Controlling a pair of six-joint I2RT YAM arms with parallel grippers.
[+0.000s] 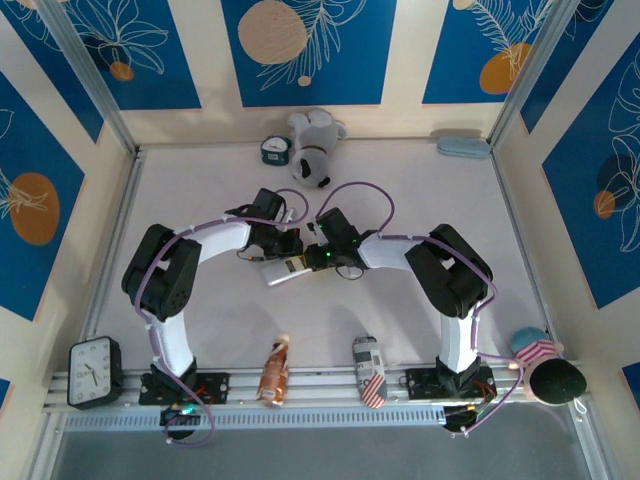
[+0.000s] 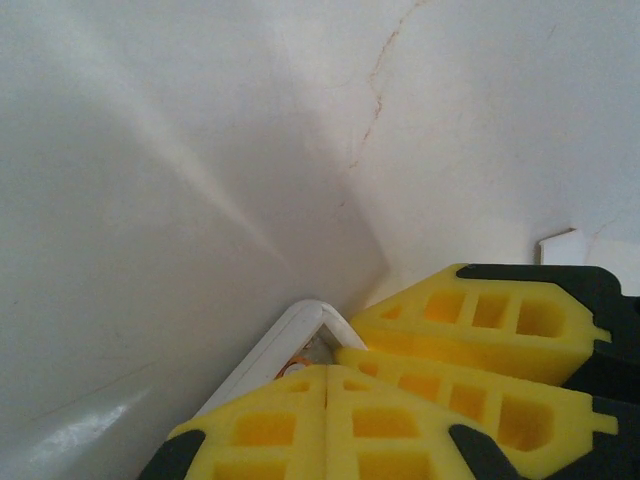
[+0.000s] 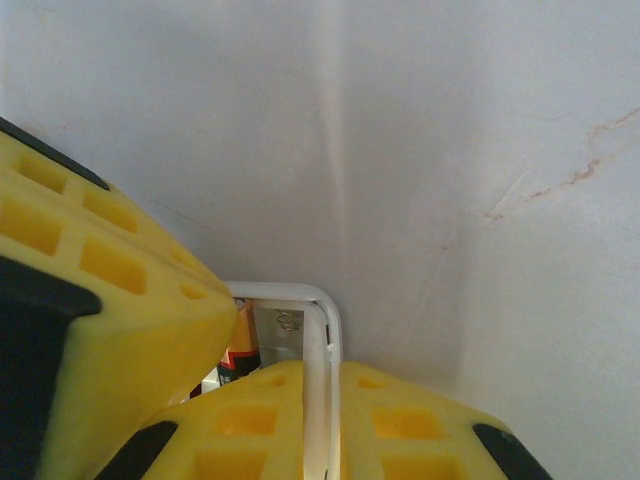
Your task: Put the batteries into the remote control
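Observation:
The remote control (image 1: 287, 270) lies back-up at the table's middle, with both arms meeting over it. My right gripper (image 3: 322, 372) is shut on the white side wall of the remote control (image 3: 318, 310). Inside the bared compartment lies one of the batteries (image 3: 240, 348), orange end up, next to a bare spring (image 3: 290, 322). My left gripper (image 2: 328, 370) is shut, pads touching, and its tips press down at the corner of the remote control (image 2: 300, 322) over the battery's orange end (image 2: 292, 366). In the top view the left gripper (image 1: 287, 250) and right gripper (image 1: 315, 258) nearly touch.
A plush toy (image 1: 315, 148) and small clock (image 1: 274, 150) stand at the back, a blue pad (image 1: 463, 147) at back right. Along the near rail are a black clock (image 1: 95, 370), a bottle (image 1: 274, 372), a can (image 1: 368, 370) and a black ball (image 1: 556, 380).

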